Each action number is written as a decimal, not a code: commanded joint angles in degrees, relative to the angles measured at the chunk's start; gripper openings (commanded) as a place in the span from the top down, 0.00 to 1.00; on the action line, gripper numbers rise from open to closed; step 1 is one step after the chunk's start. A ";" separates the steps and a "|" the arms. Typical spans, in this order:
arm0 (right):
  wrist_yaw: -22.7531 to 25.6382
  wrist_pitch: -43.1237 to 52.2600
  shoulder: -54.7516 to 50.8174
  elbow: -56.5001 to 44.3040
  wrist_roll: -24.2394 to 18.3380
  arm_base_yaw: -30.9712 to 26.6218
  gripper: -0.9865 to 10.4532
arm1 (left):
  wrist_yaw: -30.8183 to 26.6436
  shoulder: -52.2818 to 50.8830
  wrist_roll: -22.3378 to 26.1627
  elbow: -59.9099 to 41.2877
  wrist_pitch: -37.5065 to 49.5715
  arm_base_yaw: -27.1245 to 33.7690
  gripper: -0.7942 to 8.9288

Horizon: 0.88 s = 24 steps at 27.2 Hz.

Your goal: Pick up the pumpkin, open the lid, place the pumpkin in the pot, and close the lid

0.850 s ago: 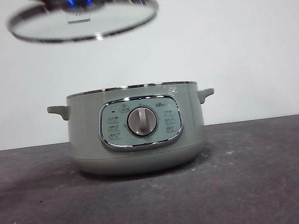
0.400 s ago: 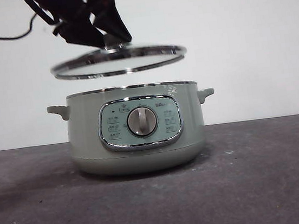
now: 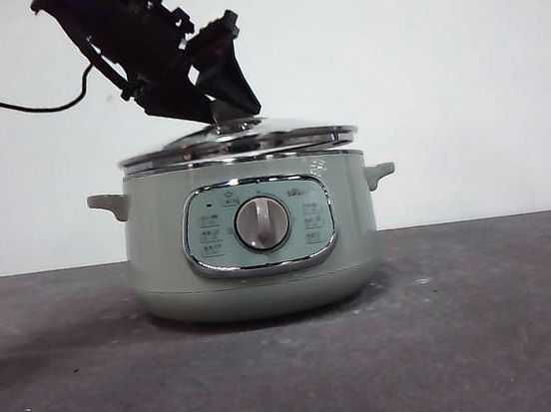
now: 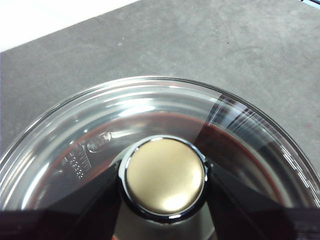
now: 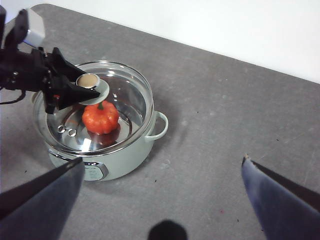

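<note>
Pumpkin sits inside the pot, visible through the glass in the right wrist view. Lid rests on the pot's rim, apparently a little tilted in the front view; seating not confirmed. Left gripper is directly above the lid's centre, its fingers clamped either side of the knob. Judged next move: release and lift straight up. Right gripper hangs well apart over the bare surface, fingers spread wide, holding nothing. Etched marking on the lid glass and panel legends are too small to read.
</note>
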 commanded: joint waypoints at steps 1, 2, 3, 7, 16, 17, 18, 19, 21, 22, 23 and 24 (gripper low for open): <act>-0.09 0.15 -0.09 -0.02 0.57 0.09 0.34 | 0.35 0.50 0.66 0.24 2.69 -0.15 0.93; -0.09 0.15 -0.09 -0.02 0.57 0.09 0.34 | 0.26 0.68 0.68 0.24 2.82 -0.15 0.93; -0.09 0.15 -0.09 -0.02 0.55 0.09 0.34 | -0.09 0.87 0.68 0.24 2.86 -0.17 0.93; -0.09 0.13 -0.09 -0.02 0.50 0.09 0.34 | -0.92 1.57 0.68 0.24 2.93 -0.17 0.93; -0.22 -1.44 -0.04 -0.04 0.52 0.09 0.34 | -0.96 2.01 0.59 0.24 1.99 -0.17 0.67; -0.61 -1.95 -0.04 -0.02 0.52 0.09 0.34 | -0.96 1.99 0.55 0.24 1.99 -0.17 0.55; -1.68 -2.51 -0.04 -0.04 0.55 0.09 0.34 | -0.96 1.99 0.39 0.24 1.92 -0.15 0.42; -2.93 -2.93 -0.04 -0.02 0.55 0.09 0.34 | -0.96 1.97 0.39 0.24 1.68 -0.15 0.33; -5.01 -3.50 -0.04 -0.04 0.59 0.09 0.34 | -0.98 1.84 0.39 0.24 0.76 -0.13 0.31; -5.88 -3.82 -0.04 -0.04 0.59 0.09 0.34 | -0.98 1.60 0.39 0.24 0.00 -0.11 0.31; -6.14 -4.13 -0.04 -0.04 0.59 0.09 0.34 | -0.98 1.36 0.39 0.24 -0.48 -0.07 0.31; -6.14 -4.55 -0.04 -0.04 0.57 0.09 0.34 | -0.98 1.09 0.39 0.24 -1.01 -0.04 0.31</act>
